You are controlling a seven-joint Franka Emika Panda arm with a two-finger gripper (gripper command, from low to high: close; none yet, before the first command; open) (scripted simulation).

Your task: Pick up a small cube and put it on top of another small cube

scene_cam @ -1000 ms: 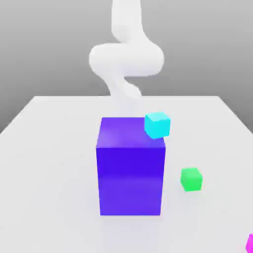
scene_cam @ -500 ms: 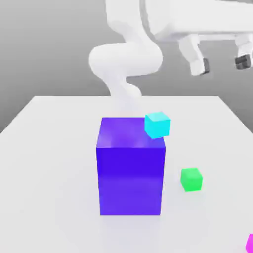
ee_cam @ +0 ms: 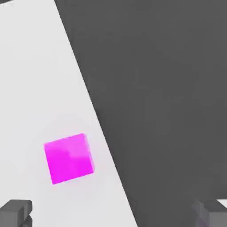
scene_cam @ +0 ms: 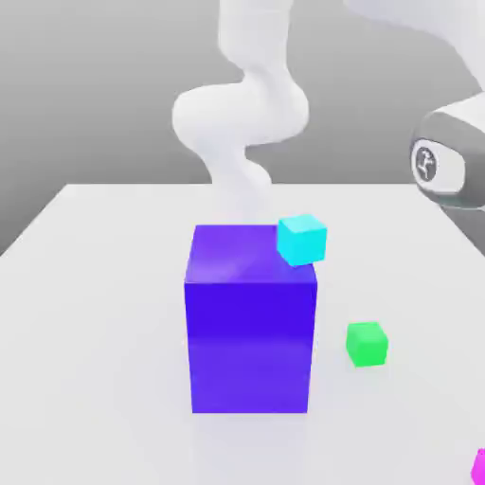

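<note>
The small magenta-pink cube point(ee_cam: 68, 158) lies flat on the white table point(ee_cam: 31, 66), close to the table's edge, with dark floor beyond. In the exterior view it point(scene_cam: 479, 466) sits at about five o'clock from the green cube point(scene_cam: 367, 343) and well apart from it. The gripper point(ee_cam: 111, 213) hangs above the magenta cube, jaws spread wide (nothing between them). The green cube rests at about four o'clock from the large blue block point(scene_cam: 250, 317), and the cyan cube point(scene_cam: 302, 239) sits by the block's upper corner.
</note>
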